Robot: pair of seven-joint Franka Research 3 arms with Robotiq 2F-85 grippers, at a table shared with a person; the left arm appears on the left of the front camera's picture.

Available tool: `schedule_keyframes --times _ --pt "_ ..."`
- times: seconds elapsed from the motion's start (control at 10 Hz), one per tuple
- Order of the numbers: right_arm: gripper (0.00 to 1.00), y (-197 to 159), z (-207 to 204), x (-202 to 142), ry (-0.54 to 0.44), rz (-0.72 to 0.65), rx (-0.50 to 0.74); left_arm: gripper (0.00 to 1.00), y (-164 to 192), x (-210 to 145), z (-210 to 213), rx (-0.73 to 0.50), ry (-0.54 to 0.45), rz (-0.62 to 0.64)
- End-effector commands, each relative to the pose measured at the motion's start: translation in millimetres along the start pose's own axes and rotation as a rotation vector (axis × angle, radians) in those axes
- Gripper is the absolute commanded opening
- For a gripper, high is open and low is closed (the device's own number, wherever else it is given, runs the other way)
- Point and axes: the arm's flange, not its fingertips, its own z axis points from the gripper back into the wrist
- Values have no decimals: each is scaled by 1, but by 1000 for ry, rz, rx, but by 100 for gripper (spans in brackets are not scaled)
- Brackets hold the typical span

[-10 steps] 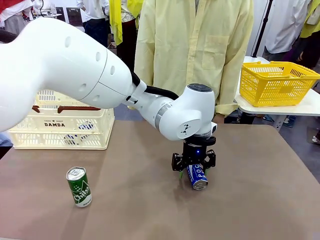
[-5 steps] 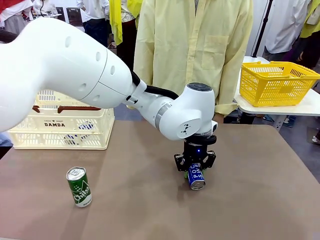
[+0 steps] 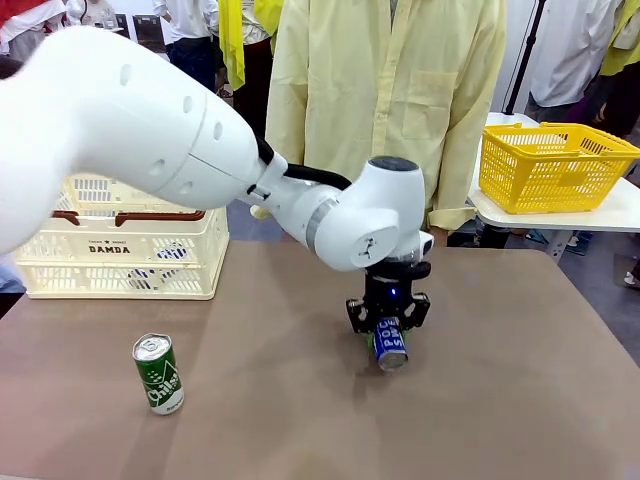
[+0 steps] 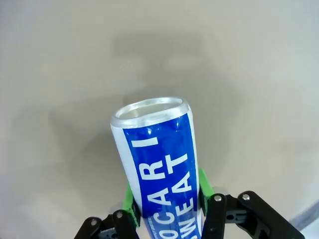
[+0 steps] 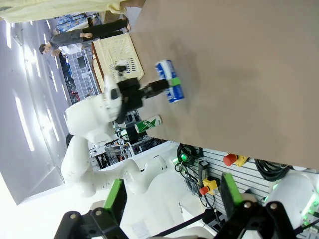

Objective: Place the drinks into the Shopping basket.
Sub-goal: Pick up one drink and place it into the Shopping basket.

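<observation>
The green drink can (image 3: 159, 374) stands upright on the smooth brown table (image 3: 500, 400) nearest the robot, its silver top shiny. Mid-table, the left gripper (image 3: 388, 337) is clamped on the glossy blue Pocari Sweat can (image 3: 389, 344), green pads (image 4: 130, 201) pressed to both sides of its slim cylinder. The right gripper (image 5: 170, 199) hangs with its fingers apart. Farther left sits the slotted cream Shopping basket (image 3: 120, 250), a blue can (image 3: 172, 251) visible through its slots.

Bare tabletop (image 3: 500, 400) right of centre, green can (image 3: 159, 374) upright front-left, basket (image 3: 120, 250) far-left
</observation>
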Motion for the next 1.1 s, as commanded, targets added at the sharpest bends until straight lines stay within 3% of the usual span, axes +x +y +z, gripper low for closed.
schedule_keyframes --times 0.0,0.1,0.3,0.4,0.7,0.9,1.0 --pt "100 1 0 -2 4 -3 0 0 53 -6 97 -81 -25 -138" --pt "100 1 0 -2 4 -3 0 0 77 -5 144 -102 -62 -170" --pt "100 1 0 -2 4 -3 0 0 144 2 226 -37 -42 -267" --pt "100 1 0 -2 4 -3 0 0 181 2 250 -16 -17 -285" --pt "100 1 0 -2 4 -3 0 0 279 -24 283 -187 -97 -390" --pt "100 1 0 -2 4 -3 0 0 292 -37 280 -199 -97 -306" --pt "100 1 0 -2 4 -3 0 0 287 -13 296 -140 -87 -365"
